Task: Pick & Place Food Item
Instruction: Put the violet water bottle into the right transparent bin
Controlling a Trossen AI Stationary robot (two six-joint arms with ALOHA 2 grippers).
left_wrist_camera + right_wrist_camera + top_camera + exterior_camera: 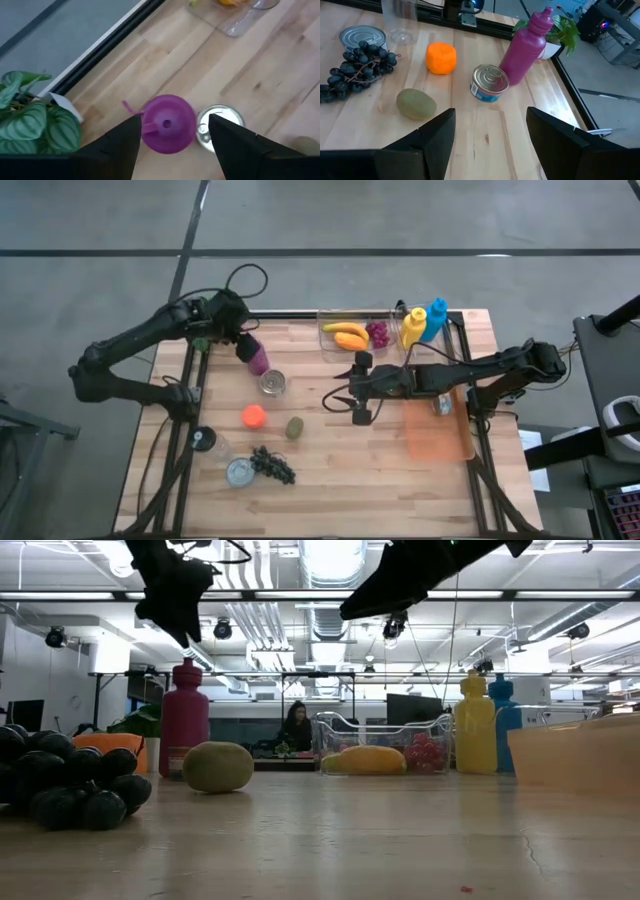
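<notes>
The left pincer (243, 335) hangs in the air above the magenta bottle (257, 357), its 2 fingers spread wide with nothing between them; from its own wrist camera the bottle's cap sits right in the gap, just below. The right pincer (361, 388) hovers over bare wood well to the right of that bottle, fingers also apart and empty.

Which food item is meant I can't say for sure. The loose candidates all lie near the bottle: an orange (253, 416) in front of it, a kiwi (294, 427) just beyond the orange, and a bunch of dark grapes (272, 465) farther forward beside a tin can (239, 472). A second can (272, 383) stands nearly against the bottle's base. Away to the bottle's right, at the back of the bench (330, 490), a clear tray (330, 340) already holds a banana and red grapes, with a yellow bottle (412, 328) and a blue bottle (435, 319) next to it.

My worry is the left arm. Lined up as it is, a straight drop would land on the bottle, which is no food, and a tall bottle would likely tip and roll into the neighbouring can. The kiwi and orange are round too; an off-centre pinch would probably squirt either one across the wood.
</notes>
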